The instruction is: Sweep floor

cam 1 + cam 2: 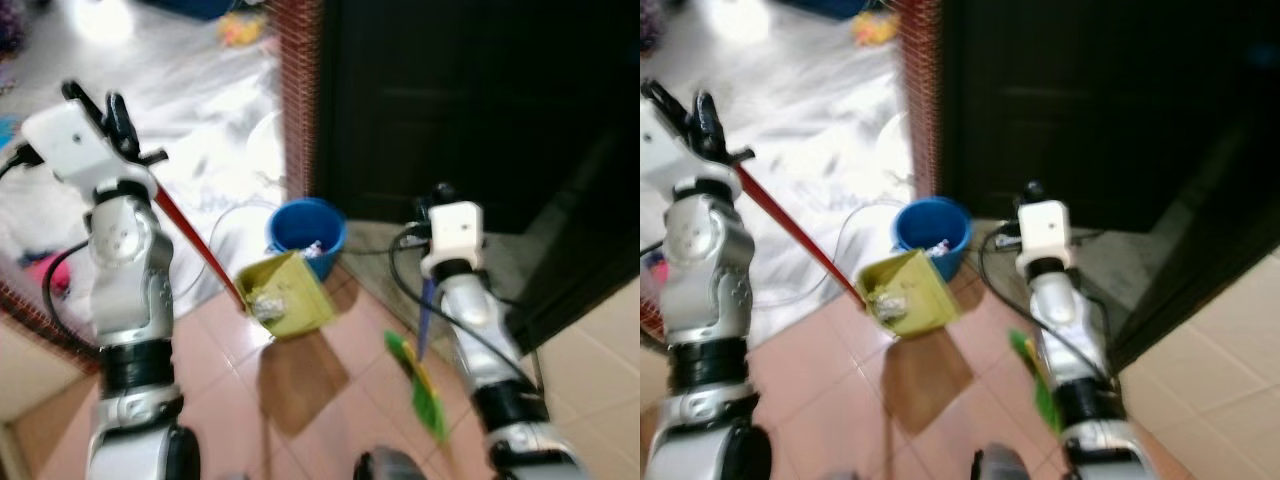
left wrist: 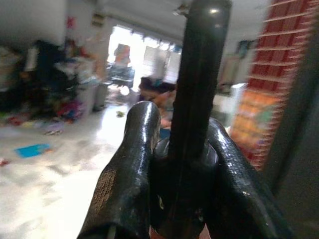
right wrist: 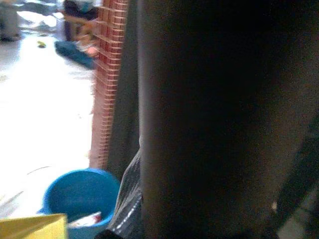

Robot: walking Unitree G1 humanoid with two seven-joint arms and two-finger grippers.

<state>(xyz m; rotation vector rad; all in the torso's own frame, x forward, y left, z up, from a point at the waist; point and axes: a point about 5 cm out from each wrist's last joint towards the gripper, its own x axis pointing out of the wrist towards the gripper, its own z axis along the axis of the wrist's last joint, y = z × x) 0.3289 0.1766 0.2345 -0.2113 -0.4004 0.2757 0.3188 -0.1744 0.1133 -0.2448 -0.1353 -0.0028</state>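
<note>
A yellow-green dustpan (image 1: pixel 286 295) with bits of trash in it hangs tilted just in front of a blue bucket (image 1: pixel 306 230). Its long red handle (image 1: pixel 190 235) runs up to my raised left gripper (image 1: pixel 100 108), which is shut on the handle's black top end (image 2: pixel 199 94). My right gripper (image 1: pixel 440 195) is shut on a broom's dark blue handle (image 1: pixel 425 315). The green bristles (image 1: pixel 424 388) rest near the tiled floor beside my right arm. The bucket (image 3: pixel 79 194) and a corner of the dustpan (image 3: pixel 30 226) show past the dark handle in the right wrist view.
A red lattice pillar (image 1: pixel 296 90) stands behind the bucket, with a dark doorway (image 1: pixel 460 100) to its right. Thin cable loops (image 1: pixel 235 215) lie on the shiny white floor at the left. Toys and clutter (image 1: pixel 240 28) lie farther back. A pink thing (image 1: pixel 50 272) sits at the far left.
</note>
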